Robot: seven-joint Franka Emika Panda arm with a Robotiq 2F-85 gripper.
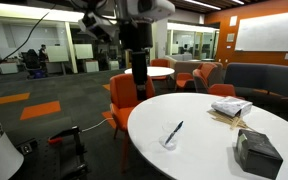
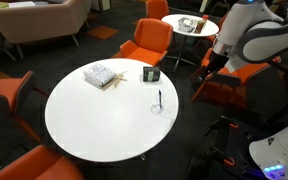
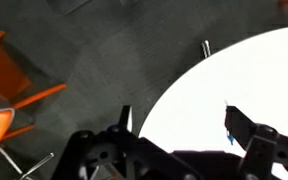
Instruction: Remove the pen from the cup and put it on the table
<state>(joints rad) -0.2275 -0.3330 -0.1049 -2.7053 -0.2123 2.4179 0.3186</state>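
Note:
The thin dark pen stands tilted in the small clear cup on the round white table, near its edge on the robot's side. Pen, cup and table show in both exterior views. My gripper hangs beyond the table's edge, above the carpet and apart from the cup; it also shows in an exterior view. In the wrist view the gripper is open and empty over the table's rim. A small stick-like thing, probably a table foot, stands far off.
A dark box and a pale packet on sticks lie on the table. Orange chairs ring it. A smaller round white table stands behind.

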